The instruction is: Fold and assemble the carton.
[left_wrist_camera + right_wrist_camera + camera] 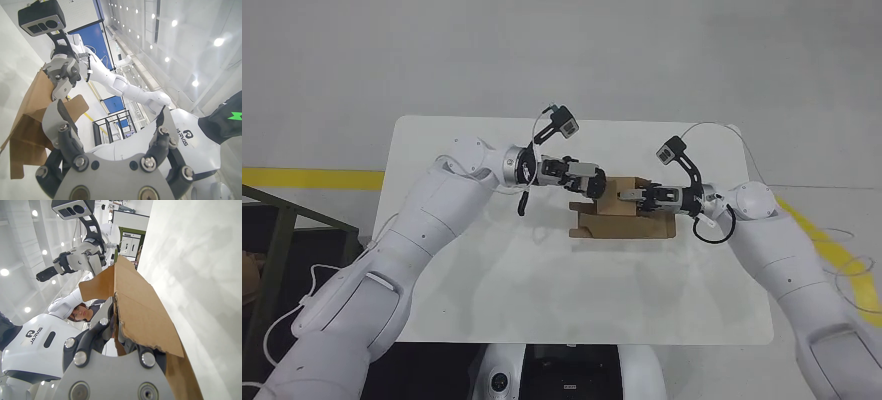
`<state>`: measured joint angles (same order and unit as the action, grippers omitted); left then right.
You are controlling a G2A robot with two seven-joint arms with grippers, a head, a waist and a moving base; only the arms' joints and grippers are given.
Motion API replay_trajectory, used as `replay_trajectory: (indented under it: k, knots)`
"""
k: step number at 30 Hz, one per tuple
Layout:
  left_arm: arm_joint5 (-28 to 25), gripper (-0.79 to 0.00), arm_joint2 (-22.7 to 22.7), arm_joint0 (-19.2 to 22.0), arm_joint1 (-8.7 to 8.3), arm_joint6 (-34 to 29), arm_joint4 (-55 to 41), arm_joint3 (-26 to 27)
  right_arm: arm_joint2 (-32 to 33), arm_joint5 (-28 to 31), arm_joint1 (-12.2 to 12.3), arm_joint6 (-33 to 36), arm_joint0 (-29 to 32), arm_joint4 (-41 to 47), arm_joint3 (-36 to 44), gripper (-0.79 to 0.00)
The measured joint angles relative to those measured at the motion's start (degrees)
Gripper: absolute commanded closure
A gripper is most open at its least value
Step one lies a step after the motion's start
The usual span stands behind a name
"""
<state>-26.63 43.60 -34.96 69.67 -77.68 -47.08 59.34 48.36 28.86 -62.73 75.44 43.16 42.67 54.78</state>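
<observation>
R gripper [115, 321] has the carton [627, 222]; L gripper [111, 105] is wide open at the flap [79, 106].
Carton is held up above mid-surface [492, 290], half-erected, long axis running across btwn the two arms. R gripper is clamped tight on a wall edge at its end. L gripper is spread wide w/ nothing in it, one finger [65, 117] right beside the rounded flap. L gripper is nearer that flap, so I reckon it does the next fold, pushing toward the R gripper while that end's pinned. Carton interior mostly hidden, can't tell contents.
</observation>
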Motion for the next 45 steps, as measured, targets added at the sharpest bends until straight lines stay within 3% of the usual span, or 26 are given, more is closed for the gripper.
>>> replay_trajectory:
  k: [27, 45]
  knots:
    - [-1.90, -0.785, -4.09, 4.18, 2.07, 1.90, 8.23, -2.53, -0.11, 0.07, -0.65, -0.07, -0.53, -0.22, -1.35, 0.000]
    - [-3.04, -0.785, 2.13, -0.85, -0.93, 3.05, 6.49, -2.83, 2.05, 0.32, -0.13, -0.32, 0.29, 0.06, -0.72, 0.000]
